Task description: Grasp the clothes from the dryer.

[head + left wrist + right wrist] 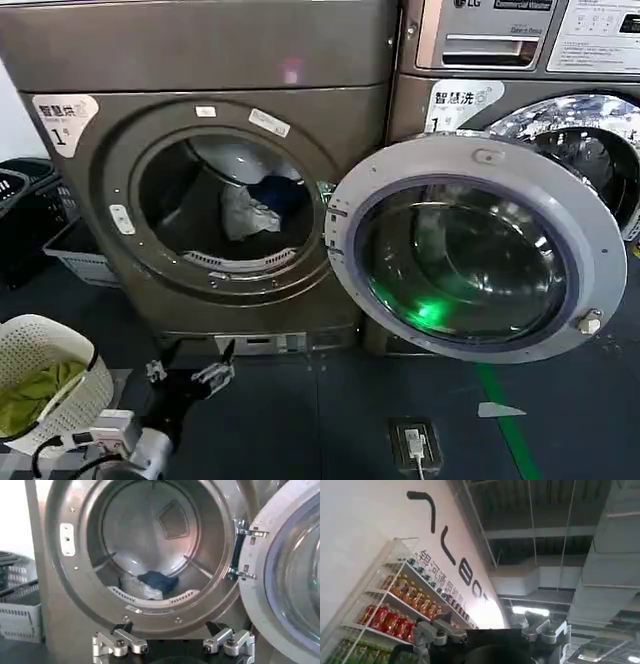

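Clothes, a rumpled pale grey-white garment [243, 215] and a soft dark navy blue garment [282, 192], lie together on the bottom of the drum of the large bronze-brown metallic dryer [200, 90], at centre left of the head view. Its round glass door [480, 245] stands swung open at the right. The left gripper [190, 372] hangs low at lower left, in front of the machine and below the port, fingers spread, holding nothing. A white perforated basket [50, 345] with a yellow-green cloth [35, 395] sits in the lower left corner.

In the left wrist view, the left gripper [172, 642] at the bottom edge faces straight into the drum; the navy garment [157, 581] and the pale one [131, 586] are at centre. To do this well, I think the arm should rise over the port lip, reach deep, and close on the bunched folds, keeping away from the door hinge [239, 552].

In the right wrist view, the right gripper [490, 632] points up toward the ceiling, idle, fingers apart.
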Controlling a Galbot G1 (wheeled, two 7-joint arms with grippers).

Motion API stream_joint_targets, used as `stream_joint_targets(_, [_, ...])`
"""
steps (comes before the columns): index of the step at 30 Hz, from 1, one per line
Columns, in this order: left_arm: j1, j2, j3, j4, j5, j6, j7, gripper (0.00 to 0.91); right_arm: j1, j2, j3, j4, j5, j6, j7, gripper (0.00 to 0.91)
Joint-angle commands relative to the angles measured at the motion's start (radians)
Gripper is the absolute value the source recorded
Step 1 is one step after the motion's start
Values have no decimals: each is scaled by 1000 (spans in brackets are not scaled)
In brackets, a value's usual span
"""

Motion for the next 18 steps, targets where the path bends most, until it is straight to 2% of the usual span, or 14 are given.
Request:
stream_joint_targets(1, [-2, 0, 0, 1, 5, -3, 1, 907, 2, 2, -1, 1, 0, 4, -3, 907])
stream_joint_targets(18, [-5, 3, -2, -1, 2, -3, 0, 907, -2, 4, 2, 3, 0, 7, -10, 907])
